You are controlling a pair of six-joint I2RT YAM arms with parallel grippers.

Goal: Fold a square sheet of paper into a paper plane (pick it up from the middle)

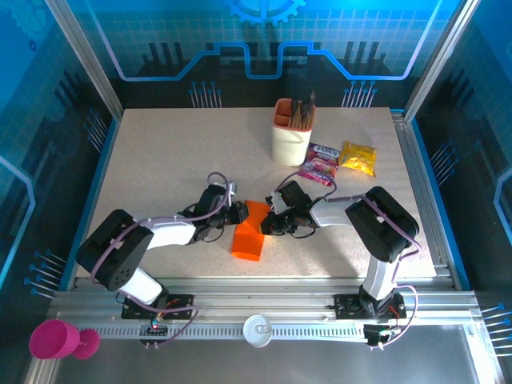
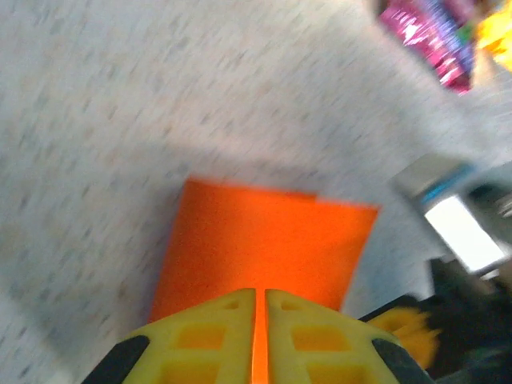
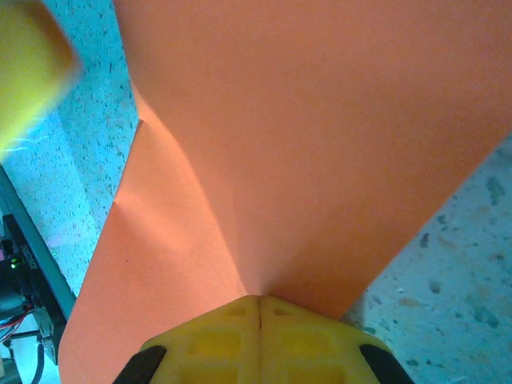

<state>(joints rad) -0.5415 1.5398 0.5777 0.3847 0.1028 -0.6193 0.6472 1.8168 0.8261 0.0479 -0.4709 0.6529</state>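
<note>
Claws 2 — left claw (image 2: 260,298), right claw (image 3: 260,302) nipping | orange sheet (image 1: 248,240) 1

Left arm (image 1: 172,234) and right arm (image 1: 382,226): black joints, white links
Lilac cables (image 1: 213,177) loop along each; left claw (image 2: 260,332) and right claw (image 3: 260,324) have yellow fingers with square recesses and black corner pieces.

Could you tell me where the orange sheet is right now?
In the top view the orange sheet sits at the front centre of the table, gripped by the right tool, nearer than the pen cup.
</note>
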